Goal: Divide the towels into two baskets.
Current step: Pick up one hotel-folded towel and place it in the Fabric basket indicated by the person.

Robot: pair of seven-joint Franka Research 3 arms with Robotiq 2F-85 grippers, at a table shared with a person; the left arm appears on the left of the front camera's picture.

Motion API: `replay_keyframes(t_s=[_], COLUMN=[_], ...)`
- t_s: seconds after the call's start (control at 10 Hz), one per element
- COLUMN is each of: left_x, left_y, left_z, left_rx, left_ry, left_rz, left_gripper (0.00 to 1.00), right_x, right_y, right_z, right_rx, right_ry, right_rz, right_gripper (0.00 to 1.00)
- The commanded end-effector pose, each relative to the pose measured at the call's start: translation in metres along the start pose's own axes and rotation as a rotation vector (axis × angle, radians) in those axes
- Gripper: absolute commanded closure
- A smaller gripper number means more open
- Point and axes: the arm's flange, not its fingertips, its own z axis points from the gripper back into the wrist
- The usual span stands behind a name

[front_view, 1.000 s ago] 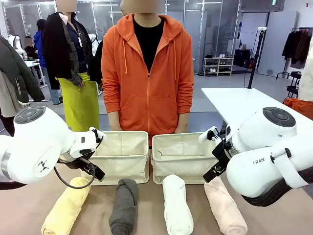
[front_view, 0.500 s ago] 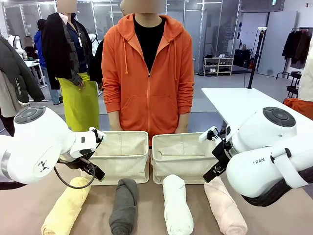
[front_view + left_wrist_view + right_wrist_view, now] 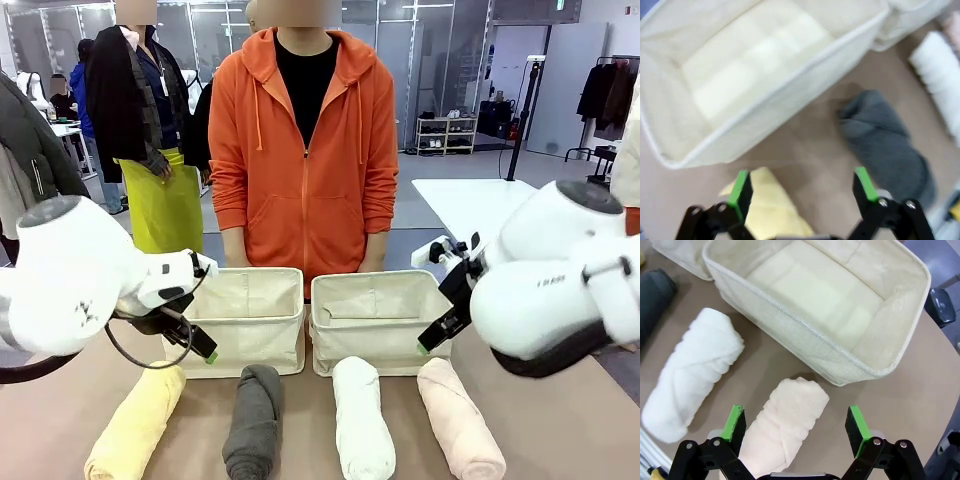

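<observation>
Yellow towel and pink towel now sit below the left gripper and right gripper, both spread and freshly raised a little.

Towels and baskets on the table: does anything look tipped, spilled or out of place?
Nothing stands out. The yellow towel, dark grey towel, white towel and pink towel lie rolled in a row before the left basket and right basket, both upright and empty.
</observation>
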Motion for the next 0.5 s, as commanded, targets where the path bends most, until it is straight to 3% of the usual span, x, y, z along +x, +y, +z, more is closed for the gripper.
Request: replay_keyframes(t_s=[0.0,0.1,0.4], left_x=[-0.004,-0.010,-0.054], left_y=[0.035,0.048,0.104], left_z=[0.046,0.069,0.111], left_rx=[-0.224,-0.286,-0.486], left_ry=[-0.036,-0.063,-0.217], left_rz=[0.037,0.053,0.310], left_gripper=[0.00,0.00,0.00], right_x=[0.001,0.000,-0.033], right_y=[-0.022,-0.032,-0.089], right_z=[0.022,0.026,0.053], right_rx=[0.128,0.252,0.565], right_ry=[0.005,-0.015,-0.140], right_rz=[-0.034,-0.110,-0.408], right_gripper=[0.00,0.00,0.00])
